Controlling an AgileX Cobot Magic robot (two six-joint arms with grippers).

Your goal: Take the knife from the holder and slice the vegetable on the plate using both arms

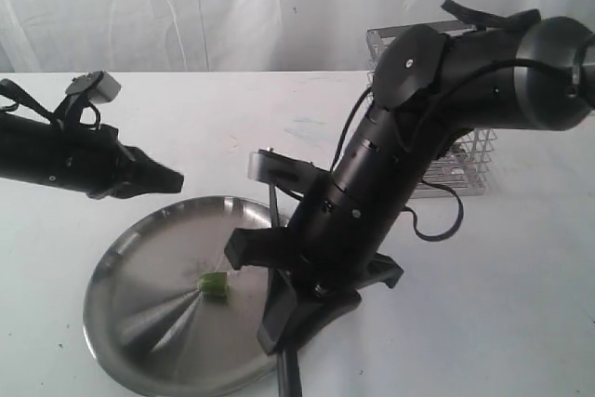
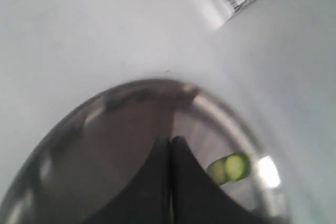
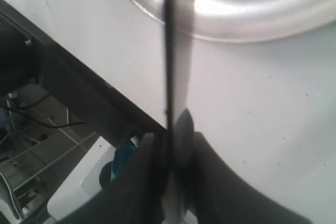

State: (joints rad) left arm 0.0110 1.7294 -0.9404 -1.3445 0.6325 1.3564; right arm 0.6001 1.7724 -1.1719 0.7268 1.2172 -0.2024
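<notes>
Steel gleams across the plate (image 1: 116,271), which sits on the white table (image 1: 502,304) near the front edge. The vegetable (image 1: 216,285), a small glossy green chunk with a pale cut face, lies on the plate's floor right of its centre.

The knife (image 3: 178,77) is out of the holder (image 1: 468,163) and clamped in the right gripper (image 3: 176,142), with one black finger pressed on each side. In the right wrist view it runs edge-on from between the fingers, across bare table and over the plate's rim. In the exterior view the right arm leans down from the upper right, its gripper low at the plate's right edge, just beside the vegetable. Whether the blade touches the plate or the vegetable cannot be told.

The left gripper (image 2: 170,142) has its two fingers pressed together with nothing between them. It hangs over the plate's left side, and the left wrist view shows the green chunk beyond and to one side of its tip, clearly apart from it.

The holder, a wire basket, stands at the back right of the table, partly hidden by the right arm and well away from the plate.
</notes>
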